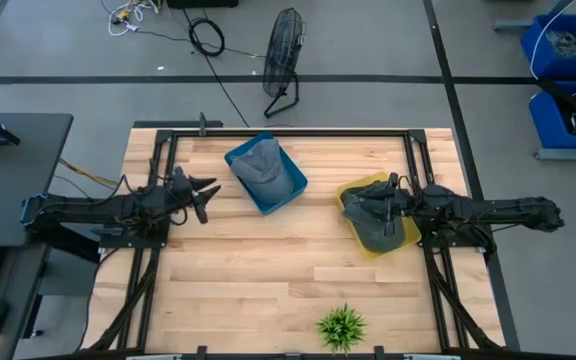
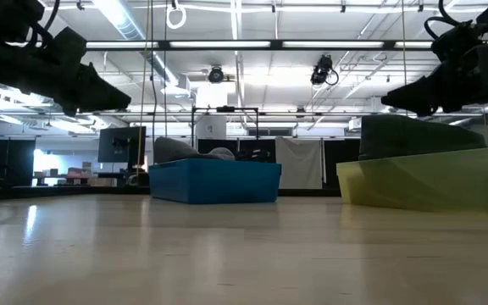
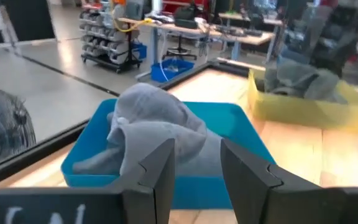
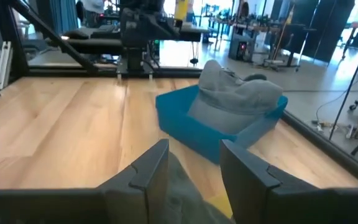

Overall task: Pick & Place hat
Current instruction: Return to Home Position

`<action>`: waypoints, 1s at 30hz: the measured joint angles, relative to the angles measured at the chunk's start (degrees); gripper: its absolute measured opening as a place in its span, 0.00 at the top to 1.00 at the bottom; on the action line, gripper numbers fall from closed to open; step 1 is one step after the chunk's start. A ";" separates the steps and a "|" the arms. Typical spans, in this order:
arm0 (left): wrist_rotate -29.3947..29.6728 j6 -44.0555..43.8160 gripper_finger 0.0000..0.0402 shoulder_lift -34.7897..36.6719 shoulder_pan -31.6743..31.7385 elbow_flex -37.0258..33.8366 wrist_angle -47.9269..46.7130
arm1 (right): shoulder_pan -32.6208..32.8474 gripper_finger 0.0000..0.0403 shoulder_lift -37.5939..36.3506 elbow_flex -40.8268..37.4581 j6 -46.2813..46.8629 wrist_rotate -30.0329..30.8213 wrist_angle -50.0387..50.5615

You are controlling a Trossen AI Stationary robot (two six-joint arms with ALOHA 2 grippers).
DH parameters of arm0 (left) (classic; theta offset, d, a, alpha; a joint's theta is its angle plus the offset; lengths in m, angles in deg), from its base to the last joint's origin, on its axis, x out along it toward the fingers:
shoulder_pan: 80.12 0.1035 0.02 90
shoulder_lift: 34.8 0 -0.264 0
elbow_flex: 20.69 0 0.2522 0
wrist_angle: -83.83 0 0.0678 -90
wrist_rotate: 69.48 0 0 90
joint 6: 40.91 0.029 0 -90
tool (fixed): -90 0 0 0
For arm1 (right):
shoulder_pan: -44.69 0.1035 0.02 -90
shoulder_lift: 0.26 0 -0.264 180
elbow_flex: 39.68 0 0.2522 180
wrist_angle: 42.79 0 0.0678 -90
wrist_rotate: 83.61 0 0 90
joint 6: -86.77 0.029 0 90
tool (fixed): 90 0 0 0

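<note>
Jaws on both arms stand parted, empty. High view: left gripper (image 1: 208, 196) beside the blue bin (image 1: 293, 188) with its gray cap (image 1: 261, 165); right gripper (image 1: 368, 206) over the yellow bin's (image 1: 363, 184) black caps (image 1: 373, 238). Right wrist view: fingers (image 4: 151, 171) close above the caps; retreating could snag one.

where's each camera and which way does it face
High view: overhead, looking down; both arms, left gripper beside the blue bin, right gripper over the yellow bin.
Low view: tabletop height, facing both bins; arms overhead.
Left wrist view: behind its fingers, facing the gray cap.
Right wrist view: likewise, opposite side.
All show the blue bin.
</note>
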 joint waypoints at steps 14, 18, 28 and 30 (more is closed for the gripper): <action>-1.56 13.03 0.69 2.07 0.05 0.01 9.55 | 0.00 0.64 -0.04 0.03 -5.96 -0.01 -10.86; -1.54 13.22 0.69 6.25 0.05 0.04 5.64 | 0.00 0.64 -0.04 0.04 -5.97 0.00 -10.81; -1.96 13.51 0.69 13.20 0.05 0.02 -0.66 | 0.00 0.64 -0.04 0.04 -5.97 -0.02 -10.72; -1.96 14.42 0.69 13.24 0.05 0.00 -0.65 | 0.00 0.64 -0.04 0.04 -5.98 -0.01 -10.75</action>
